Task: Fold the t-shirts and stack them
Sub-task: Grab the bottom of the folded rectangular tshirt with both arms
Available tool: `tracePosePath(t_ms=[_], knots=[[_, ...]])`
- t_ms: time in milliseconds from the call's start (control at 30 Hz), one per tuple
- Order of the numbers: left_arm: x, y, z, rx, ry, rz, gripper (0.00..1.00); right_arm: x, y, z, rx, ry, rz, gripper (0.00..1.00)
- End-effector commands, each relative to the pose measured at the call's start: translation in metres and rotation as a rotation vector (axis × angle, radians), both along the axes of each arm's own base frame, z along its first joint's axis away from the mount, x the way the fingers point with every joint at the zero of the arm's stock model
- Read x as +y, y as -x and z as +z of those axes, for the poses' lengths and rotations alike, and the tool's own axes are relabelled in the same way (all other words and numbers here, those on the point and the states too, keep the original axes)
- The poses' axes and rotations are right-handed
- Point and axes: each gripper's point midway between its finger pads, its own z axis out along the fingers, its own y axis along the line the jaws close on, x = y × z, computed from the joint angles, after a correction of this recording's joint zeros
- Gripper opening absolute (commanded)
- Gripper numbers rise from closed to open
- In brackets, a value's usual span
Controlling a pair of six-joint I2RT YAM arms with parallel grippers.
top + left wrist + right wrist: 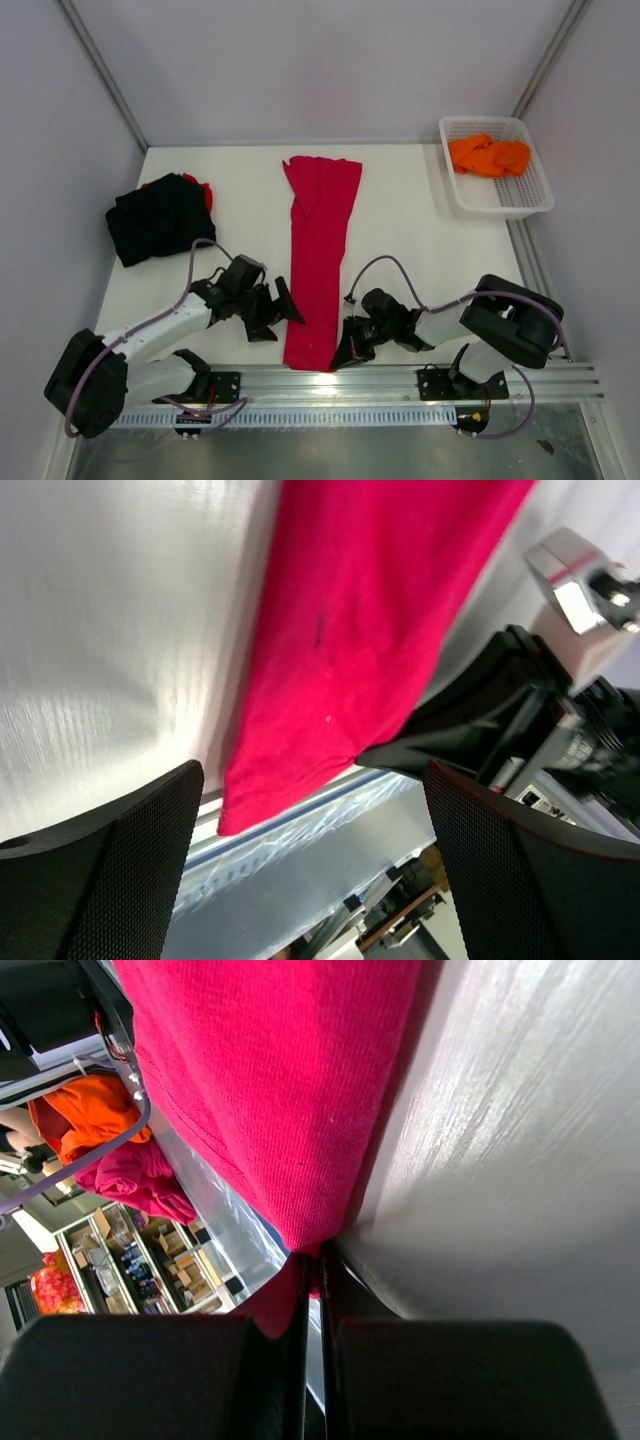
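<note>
Crimson shirt (320,250) lay mid-table as a long lengthwise strip, cross-folds not yet done. R gripper (310,1280) was pinched on its near-right corner; L gripper (310,780) gaped empty by the near-left one. Black shirt (160,218) looked roughly folded at left, orange shirt (488,155) lay crumpled in basket (530,200), so most work was prob. left.
</note>
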Motion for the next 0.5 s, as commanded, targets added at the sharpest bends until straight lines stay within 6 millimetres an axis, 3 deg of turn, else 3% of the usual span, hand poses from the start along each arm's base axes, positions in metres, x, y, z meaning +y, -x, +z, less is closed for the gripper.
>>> tracePosePath(t_ms=[0,167,300,467], knots=[[0.009,0.006,0.008,-0.028,-0.008,0.013,0.94,-0.012,0.004,-0.013,-0.019,0.048,0.001,0.03],[0.015,0.023,-0.009,0.05,-0.015,0.04,0.94,-0.014,0.007,-0.015,-0.006,0.048,0.006,0.03],[0.02,0.031,-0.008,0.055,-0.034,0.027,0.94,-0.016,0.01,-0.016,-0.003,0.051,0.015,0.03],[0.021,0.038,-0.02,0.087,-0.057,0.011,0.94,-0.014,0.009,-0.016,-0.005,0.045,0.028,0.03]])
